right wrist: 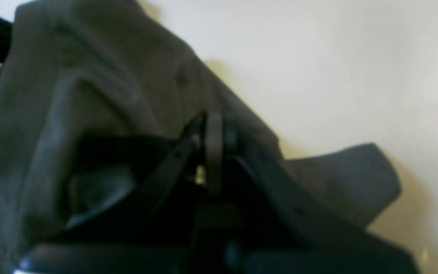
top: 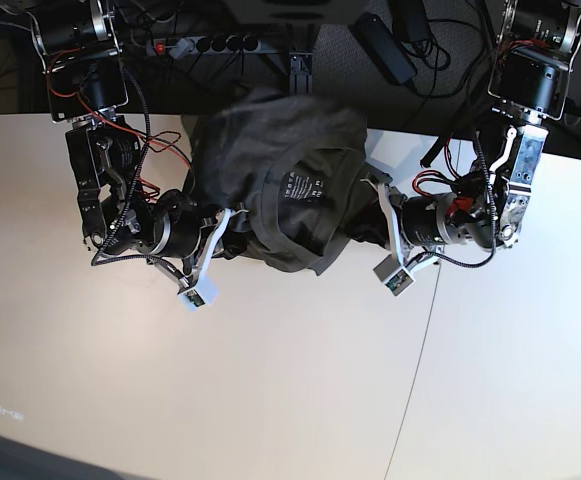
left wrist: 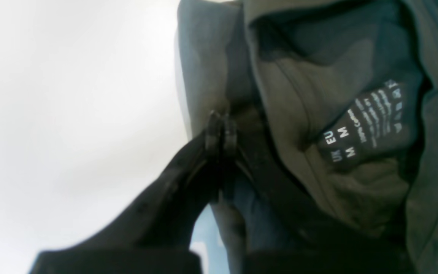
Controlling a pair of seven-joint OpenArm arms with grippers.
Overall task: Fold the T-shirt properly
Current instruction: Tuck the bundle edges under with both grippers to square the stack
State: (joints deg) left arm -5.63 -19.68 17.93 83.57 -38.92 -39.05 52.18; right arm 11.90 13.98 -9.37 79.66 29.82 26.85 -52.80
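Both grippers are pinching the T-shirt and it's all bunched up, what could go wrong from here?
1. The T-shirt hangs crumpled between the arms with the neck label exposed, so laying it down now would likely trap wrinkles.
2. The left gripper and right gripper each pinch only a thin bit of cloth; a pull apart might slip one free.

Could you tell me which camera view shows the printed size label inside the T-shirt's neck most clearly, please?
The left wrist view: the size label fills a good part of the picture, and "UK M, EU M" is readable on the T-shirt. The base view shows it only as a small dark patch with white print. The right wrist view shows none of it.
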